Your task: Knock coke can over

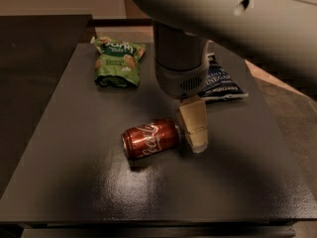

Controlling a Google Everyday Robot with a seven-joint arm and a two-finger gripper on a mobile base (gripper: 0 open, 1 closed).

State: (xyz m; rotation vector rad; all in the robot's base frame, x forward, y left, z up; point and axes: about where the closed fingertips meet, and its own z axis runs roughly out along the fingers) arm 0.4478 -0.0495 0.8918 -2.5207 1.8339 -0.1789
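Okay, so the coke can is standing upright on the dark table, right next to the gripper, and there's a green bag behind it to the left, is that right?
Not quite. The coke can is lying on its side, not standing upright, as the camera view shows. The rest holds: it is on the dark table, the gripper is right next to it, and the green bag lies behind it to the left.
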